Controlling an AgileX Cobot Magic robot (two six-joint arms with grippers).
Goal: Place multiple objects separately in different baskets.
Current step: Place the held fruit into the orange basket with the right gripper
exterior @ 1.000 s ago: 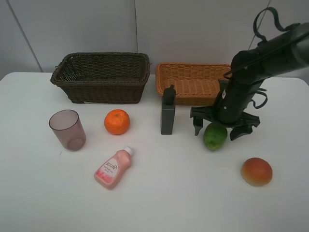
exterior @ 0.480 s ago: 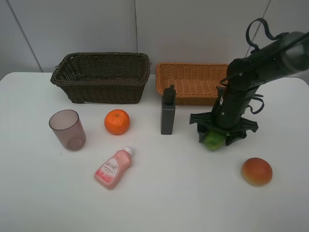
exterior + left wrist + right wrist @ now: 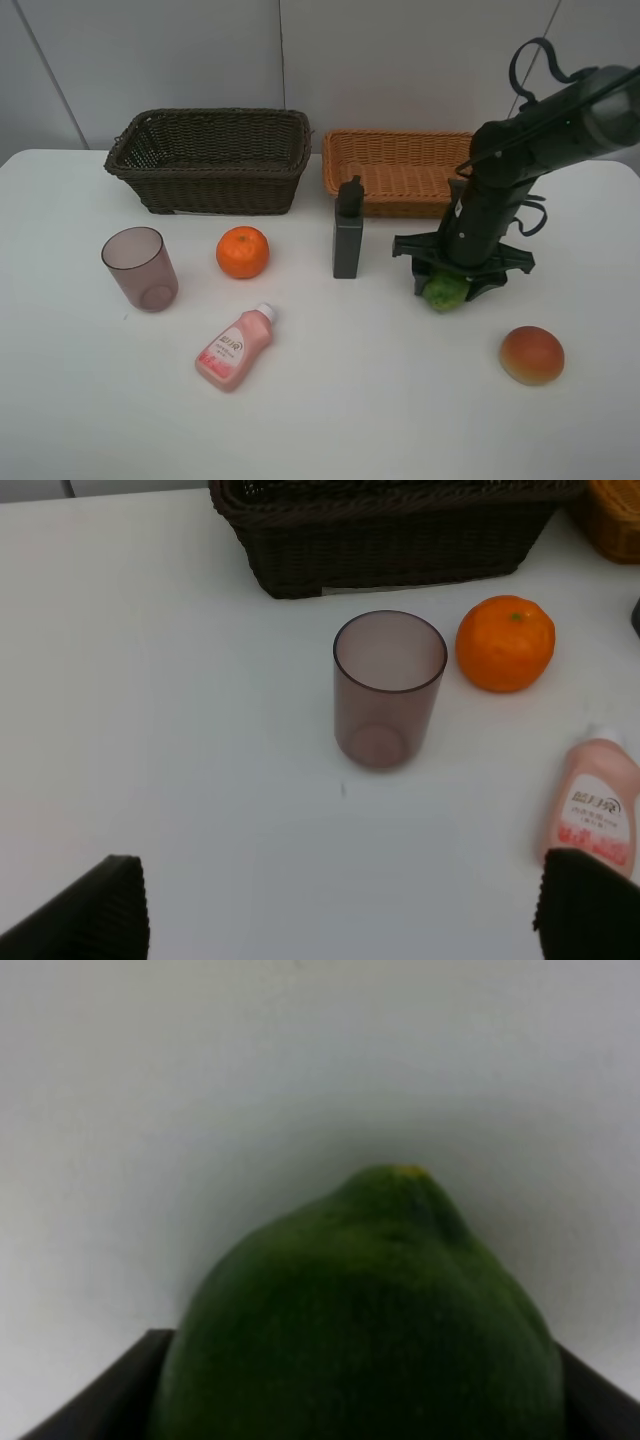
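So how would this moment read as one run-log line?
right gripper: gripping green fruit on table | left gripper: open, holding nothing

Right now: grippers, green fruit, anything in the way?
Left gripper open, holding nothing. Right gripper shut on green fruit, low at the table. Grey bottle upright off to one side, in front of tan basket.

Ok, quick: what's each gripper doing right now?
Left gripper: open, holding nothing.
Right gripper: closed around the green fruit, a finger against each side.
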